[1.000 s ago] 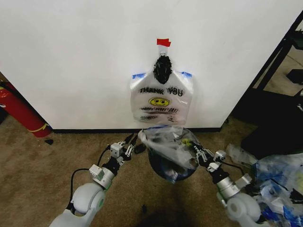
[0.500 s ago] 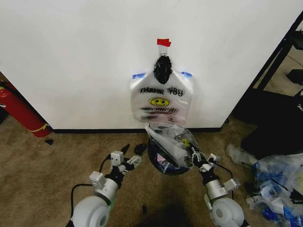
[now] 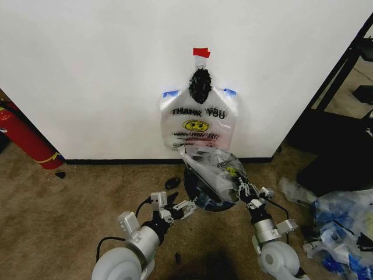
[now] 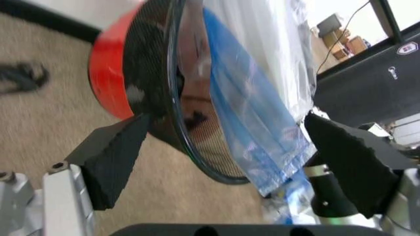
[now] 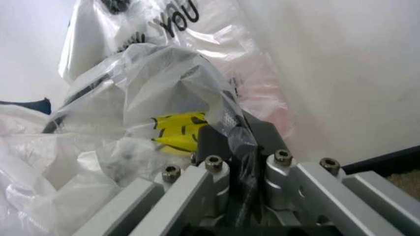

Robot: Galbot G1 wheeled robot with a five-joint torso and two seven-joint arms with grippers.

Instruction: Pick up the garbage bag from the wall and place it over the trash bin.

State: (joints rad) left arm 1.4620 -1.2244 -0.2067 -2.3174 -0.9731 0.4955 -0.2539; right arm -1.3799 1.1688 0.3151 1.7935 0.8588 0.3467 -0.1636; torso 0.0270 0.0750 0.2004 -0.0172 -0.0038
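A red fire extinguisher [image 3: 23, 139] leans at the far left against the wall [image 3: 93, 76], well apart from the work. Nearer the middle, the robot's left gripper [image 3: 185, 208] hovers low over the carpet [image 3: 70, 192] with its jaws spread wide, holding nothing; in its wrist view the two dark fingertips [image 4: 111, 157] frame the near rim of the trash bin [image 4: 147, 83], just short of touching it. The small black bin with its red base stands on the floor below the white "THANK YOU" bag [image 3: 198, 123], which hangs from a black hook [image 3: 200, 85] under a strip of red tape [image 3: 201, 52]. The garbage bag [image 3: 211, 168] is already off the wall: it lies crumpled across the top of the bin, spilling toward the right side, its mouth apparently not yet stretched round the rim. The right gripper [image 3: 245, 190] is clamped on a fold of that thin plastic at the bin's right edge. By my reckoning the pick is done and the fitting is about half finished. A heap of plastic bags [image 3: 341, 230] lies at the far right.
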